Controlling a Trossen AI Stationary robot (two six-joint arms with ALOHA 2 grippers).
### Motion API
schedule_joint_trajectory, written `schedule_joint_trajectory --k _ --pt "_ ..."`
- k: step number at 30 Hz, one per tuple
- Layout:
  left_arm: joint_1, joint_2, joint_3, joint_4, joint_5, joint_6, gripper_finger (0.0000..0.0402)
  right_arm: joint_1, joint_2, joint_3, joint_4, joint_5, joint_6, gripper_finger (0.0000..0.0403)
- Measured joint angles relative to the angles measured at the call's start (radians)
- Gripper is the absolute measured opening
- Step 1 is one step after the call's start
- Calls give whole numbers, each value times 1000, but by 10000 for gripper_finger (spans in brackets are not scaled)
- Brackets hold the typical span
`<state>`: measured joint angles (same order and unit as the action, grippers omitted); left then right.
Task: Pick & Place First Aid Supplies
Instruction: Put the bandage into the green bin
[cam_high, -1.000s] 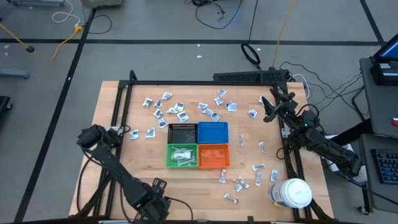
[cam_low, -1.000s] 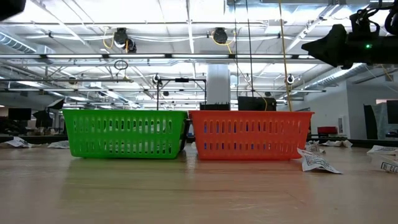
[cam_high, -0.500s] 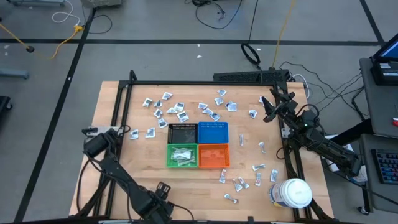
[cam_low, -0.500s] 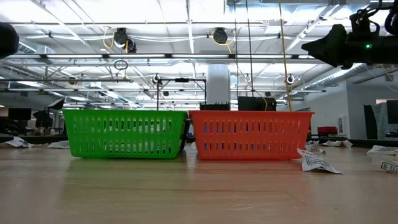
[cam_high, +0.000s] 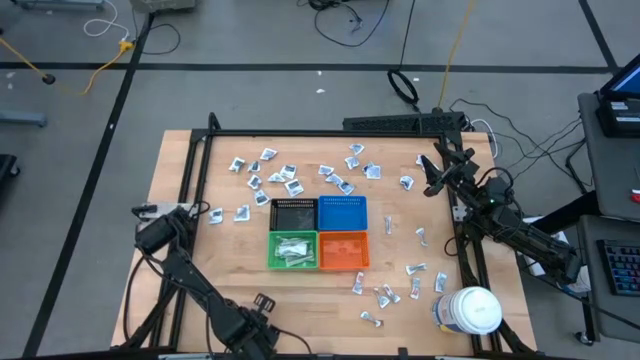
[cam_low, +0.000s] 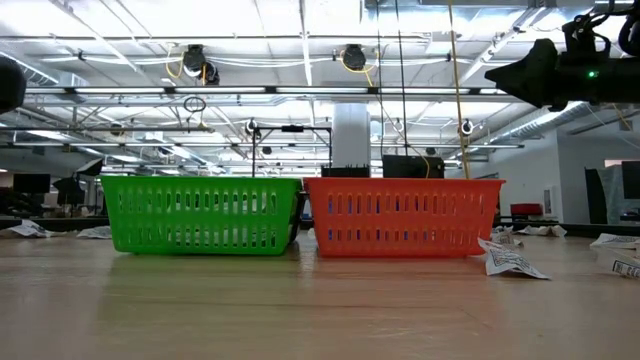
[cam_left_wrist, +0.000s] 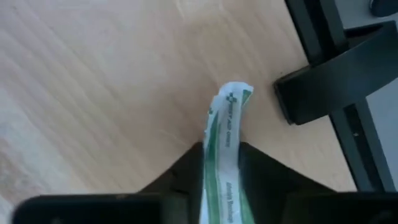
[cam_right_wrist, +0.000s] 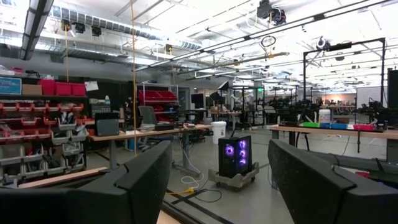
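My left gripper (cam_high: 150, 235) stands over the table's near edge, left of the middle, pointing down, shut on a long white packet with green print (cam_left_wrist: 227, 118). More first aid supplies lie scattered at the far side (cam_high: 272, 172) and the near right (cam_high: 385, 292). Some lie in the green bin (cam_high: 292, 249). My right gripper (cam_right_wrist: 217, 180) hangs open and raised at the table's far right (cam_high: 432, 175), with nothing between its fingers. My left gripper pinches the narrow packet between its two fingers (cam_left_wrist: 186, 163), which come from above and point down. The packet stands on edge in the gap, and its free end (cam_left_wrist: 231, 94) sticks out past the fingertips and curls over the wood. Whether it is clear of the table I cannot tell.
Black (cam_high: 293, 214), blue (cam_high: 342, 212), green and orange (cam_high: 343, 249) bins stand together mid-table. A large white jar (cam_high: 470, 310) sits at the near right corner. A black frame post (cam_left_wrist: 323, 87) runs close beside my left gripper.
My left gripper has come down toward the table at its near edge, left of the middle, most of it in the first half second, then kept still.
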<state>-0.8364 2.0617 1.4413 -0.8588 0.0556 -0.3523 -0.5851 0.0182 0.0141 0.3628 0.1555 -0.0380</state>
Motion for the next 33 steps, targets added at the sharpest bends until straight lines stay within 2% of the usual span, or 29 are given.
schedule_joint_trajectory --k 4,6,12,24,28,33 --pt "1 -1 0 -11 18 -8 23 0 0 0 -1 0 0 263" --pt "0 -1 -1 -11 27 -7 9 0 0 0 -1 0 0 263" --pt "5 -34 -4 -32 71 -14 3 0 0 0 -1 0 0 263" --pt "51 -288 -3 -172 52 -17 1 0 0 0 -1 0 0 263" --pt "54 -331 -3 -204 48 -15 1 0 0 0 -1 0 0 263" --pt "158 -342 -3 -216 39 -16 1 0 0 0 -1 0 0 263"
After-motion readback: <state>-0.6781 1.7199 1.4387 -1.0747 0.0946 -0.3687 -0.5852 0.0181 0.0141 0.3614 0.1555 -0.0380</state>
